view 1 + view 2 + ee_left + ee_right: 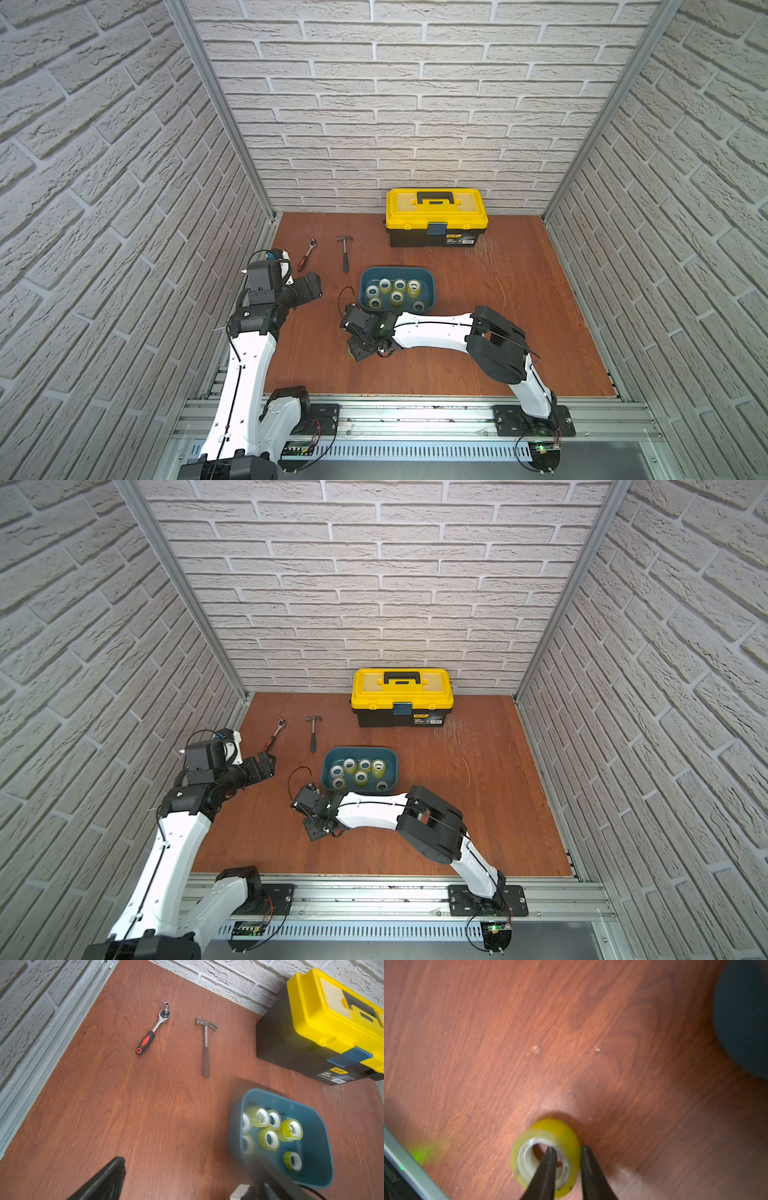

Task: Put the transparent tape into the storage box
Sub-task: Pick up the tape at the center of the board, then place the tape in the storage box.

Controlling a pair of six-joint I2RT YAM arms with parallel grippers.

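A yellowish roll of transparent tape (552, 1128) stands on the wooden table near the front-left corner of the storage box (745, 1012). My right gripper (568, 1148) is closing on the roll's wall, one finger inside the pale core and one outside. In both top views this gripper (357, 349) points down and hides the roll. The teal storage box (397, 270) holds several more tape rolls (397, 297). My left gripper (191, 1165) hovers open and empty to the left of the box (276, 1095), also seen from above (309, 284).
A yellow-and-black toolbox (436, 218) stands against the back wall. A hammer (345, 253) and a ratchet wrench (307, 251) lie at the back left. Brick walls enclose three sides, and an aluminium rail (415, 409) runs along the front.
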